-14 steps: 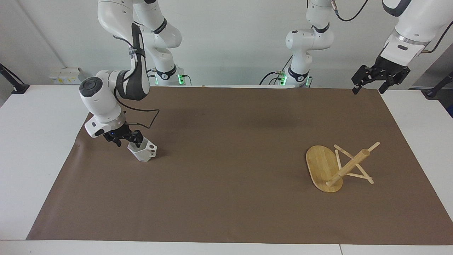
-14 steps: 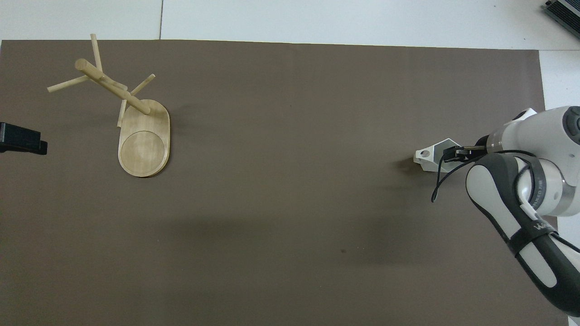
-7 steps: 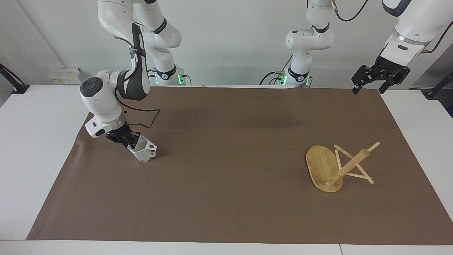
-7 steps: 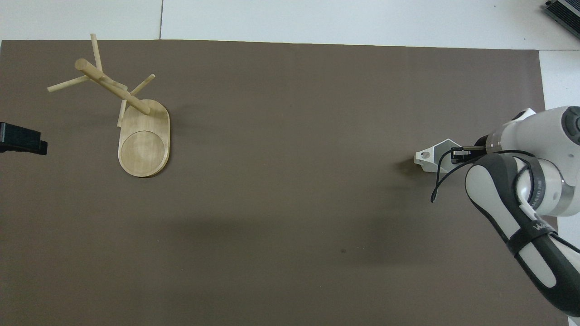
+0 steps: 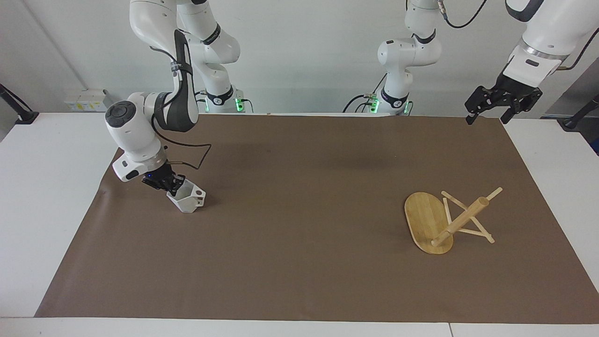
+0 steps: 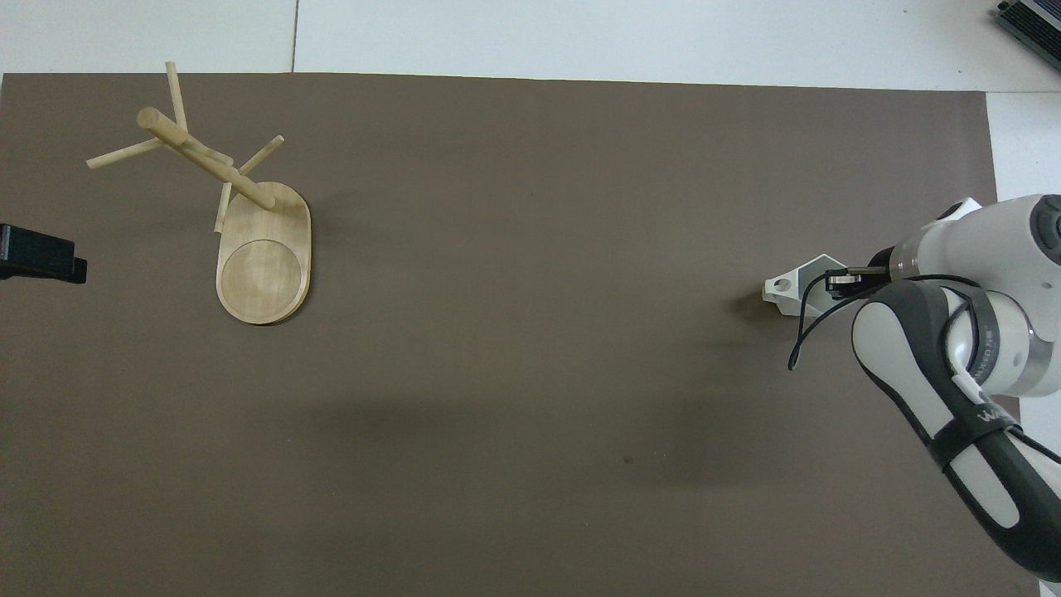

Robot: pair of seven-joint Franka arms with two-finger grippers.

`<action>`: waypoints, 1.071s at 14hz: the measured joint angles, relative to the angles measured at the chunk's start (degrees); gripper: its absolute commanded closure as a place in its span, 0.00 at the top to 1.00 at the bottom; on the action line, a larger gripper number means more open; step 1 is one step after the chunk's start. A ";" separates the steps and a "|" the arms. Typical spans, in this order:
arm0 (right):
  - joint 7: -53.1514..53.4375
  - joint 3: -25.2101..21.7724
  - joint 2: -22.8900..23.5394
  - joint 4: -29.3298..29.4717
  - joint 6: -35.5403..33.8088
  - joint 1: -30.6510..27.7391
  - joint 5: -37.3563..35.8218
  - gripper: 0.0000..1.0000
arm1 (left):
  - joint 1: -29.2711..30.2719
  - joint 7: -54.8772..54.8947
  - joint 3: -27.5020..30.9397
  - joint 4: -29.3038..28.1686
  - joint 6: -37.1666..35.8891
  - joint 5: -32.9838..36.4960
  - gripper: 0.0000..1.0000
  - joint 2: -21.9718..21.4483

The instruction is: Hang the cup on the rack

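Note:
The white faceted cup (image 5: 188, 200) is at the right arm's end of the brown mat, tilted, with its pierced handle pointing toward the middle of the table. My right gripper (image 5: 171, 183) is shut on the cup's rim wall and holds it at or just above the mat. In the overhead view the right gripper (image 6: 839, 282) partly covers the cup (image 6: 787, 292). The bamboo rack (image 5: 428, 220) stands upright at the left arm's end, with its post (image 5: 461, 221) and pegs free. My left gripper (image 5: 486, 119) is open and waits high over the mat's corner.
The brown mat (image 5: 299, 243) covers most of the white table. In the overhead view the left gripper's black tip (image 6: 41, 261) shows beside the rack's oval base (image 6: 264, 257).
My right gripper's fingers have closed on the cup's rim. The cup has shifted slightly up and toward the right arm's end. The left arm and the rack have not moved.

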 measured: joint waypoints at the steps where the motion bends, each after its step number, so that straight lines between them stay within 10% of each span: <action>1: 0.00 0.00 0.00 0.00 0.00 0.00 0.00 0.00 | 0.00 0.00 -0.01 0.00 0.00 0.00 1.00 0.00; 15: 0.29 -0.09 0.15 4.44 -2.36 -0.02 0.00 0.00 | 0.00 0.00 -0.02 0.00 -0.05 0.00 1.00 0.00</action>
